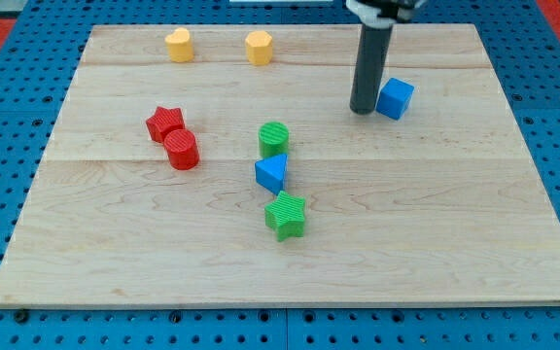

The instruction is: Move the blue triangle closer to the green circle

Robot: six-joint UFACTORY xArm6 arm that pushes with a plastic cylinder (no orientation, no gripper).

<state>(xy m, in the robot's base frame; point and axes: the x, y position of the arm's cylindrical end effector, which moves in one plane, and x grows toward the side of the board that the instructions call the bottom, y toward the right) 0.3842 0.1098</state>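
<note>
The blue triangle (271, 174) sits in the middle of the wooden bench (436, 224), touching the green circle (273, 139) just above it. My tip (362, 110) — a plain rod, no tool to open or close — stands far off, beside the blue cube (395, 98).

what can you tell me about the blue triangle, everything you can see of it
The blue triangle is a small, solid-looking block with a plain top face and smooth sides, lying flat on the wooden board near its middle. One corner points toward the view's left. It sits directly below the green circle, apparently touching it, and just above the green star, with a slight gap. My tip is far off, up toward the view's right, beside the blue cube.
</note>
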